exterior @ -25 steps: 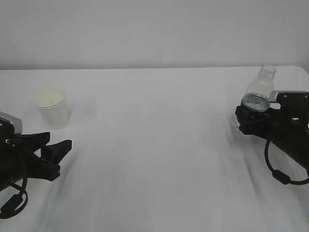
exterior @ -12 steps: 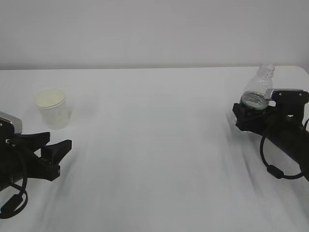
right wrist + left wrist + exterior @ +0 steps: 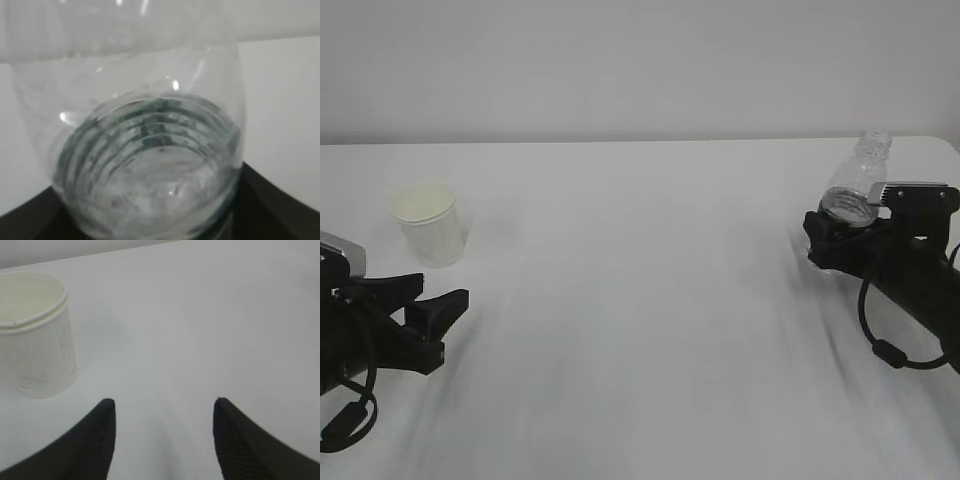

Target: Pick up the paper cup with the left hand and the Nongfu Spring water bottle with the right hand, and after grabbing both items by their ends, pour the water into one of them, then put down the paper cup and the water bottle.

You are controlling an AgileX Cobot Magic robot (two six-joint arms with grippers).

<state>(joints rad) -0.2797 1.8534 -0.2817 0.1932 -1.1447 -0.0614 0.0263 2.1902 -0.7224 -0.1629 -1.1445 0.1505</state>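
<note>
On the white table (image 3: 640, 300) we see both arms held low at opposite edges. The left hand (image 3: 425, 320) lies near the table surface at the lower left, its arm entering from the left edge and its pincer pointing toward the middle of the table; the two black fingers (image 3: 95, 440) stand well apart with only bare table between them, so this pincer is open and holds nothing. The paper cup (image 3: 428, 222) stands upright just beyond and to the left of those fingertips, apart from them; in the left wrist view the paper cup (image 3: 35, 335) sits to the left of the left finger, not between the two. At the right edge, the right hand (image 3: 845, 240) reaches in from the lower right, its arm sloping up from the table. The Nongfu Spring water bottle (image 3: 855, 185) rises out of this pincer, tilted with its uncapped neck toward the upper right, its lower part seated between the black fingers. The right wrist view is filled by the bottle's clear ribbed body (image 3: 150, 150), with dark finger surfaces at either lower corner; whether the fingers press on the bottle we cannot tell.
</note>
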